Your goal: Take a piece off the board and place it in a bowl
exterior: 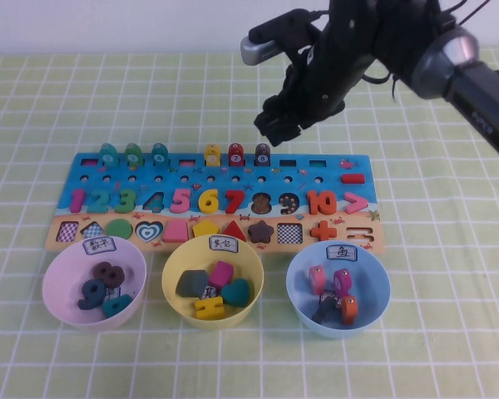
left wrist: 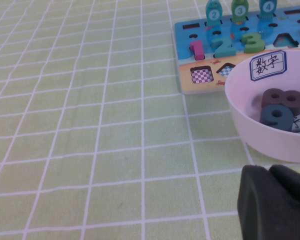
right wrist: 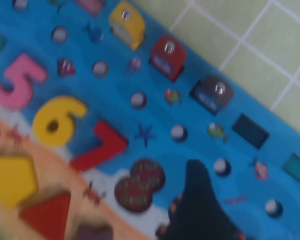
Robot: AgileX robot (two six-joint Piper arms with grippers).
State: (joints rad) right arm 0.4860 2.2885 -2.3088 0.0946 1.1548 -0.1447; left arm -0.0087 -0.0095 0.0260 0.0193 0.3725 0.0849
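The board [exterior: 333,176] lies across the middle of the table, blue above and tan below. The dark brown piece [exterior: 262,155] stands in the board's far row, right of a red piece [exterior: 235,155] and a yellow one [exterior: 212,155]. It also shows in the right wrist view [right wrist: 212,92]. My right gripper [exterior: 279,125] hovers open and empty just above and behind the brown piece; one dark finger [right wrist: 200,200] shows over the board. The light blue bowl [exterior: 377,274] sits in front of the board's right end. My left gripper [left wrist: 270,172] is shut and empty, held up beside the pink bowl [left wrist: 250,135].
A pink bowl [exterior: 56,274] and a yellow bowl [exterior: 173,270] with loose pieces stand in front of the board. The blue bowl holds several pieces. Three teal pieces [exterior: 133,154] stand at the board's far left. Green checked cloth covers the table.
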